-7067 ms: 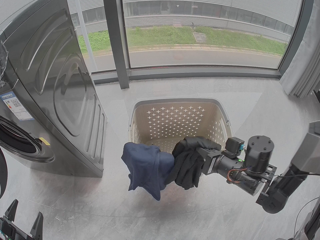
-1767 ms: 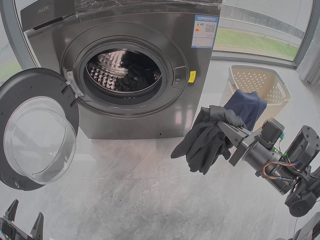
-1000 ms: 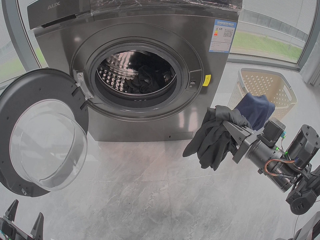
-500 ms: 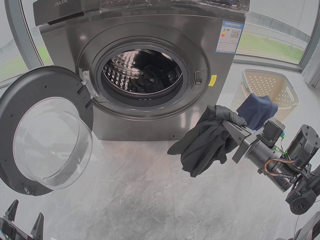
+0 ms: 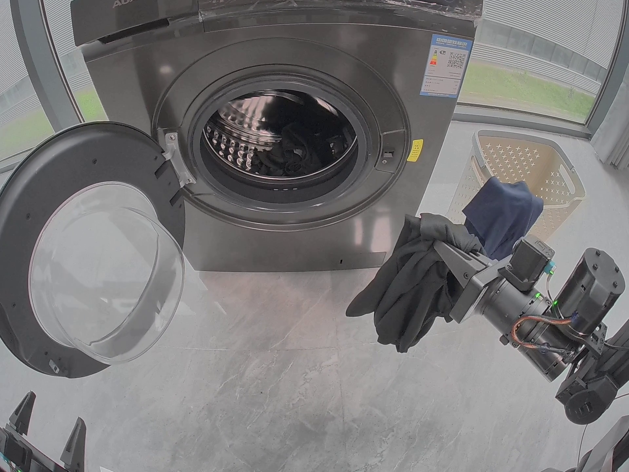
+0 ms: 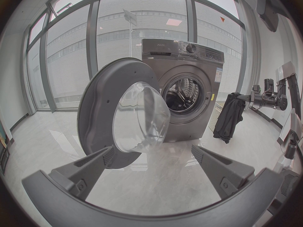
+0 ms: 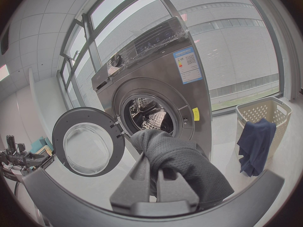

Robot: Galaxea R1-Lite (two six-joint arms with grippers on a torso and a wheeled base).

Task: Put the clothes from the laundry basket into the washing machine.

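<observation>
A: Right gripper [image 5: 445,252]?
B: Clamped on dark garment [image 5: 409,290], near-right of washing machine [image 5: 275,47]; door [image 5: 65,185] open.
A: Left gripper [image 6: 151,148]?
B: Jaws apart, empty, near left. Blue garment [image 5: 501,211] draped over laundry basket [image 5: 563,165] rim.

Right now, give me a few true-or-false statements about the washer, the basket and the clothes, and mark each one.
1. The washing machine door stands open. True.
2. The right pincer is shut on a black garment. True.
3. The drum is empty. False: dark clothes lie inside it.
4. The navy garment lies flat on the floor. False: it hangs over the rim of the laundry basket.
5. The left pincer holds a garment. False: it is open and holds nothing.
</observation>
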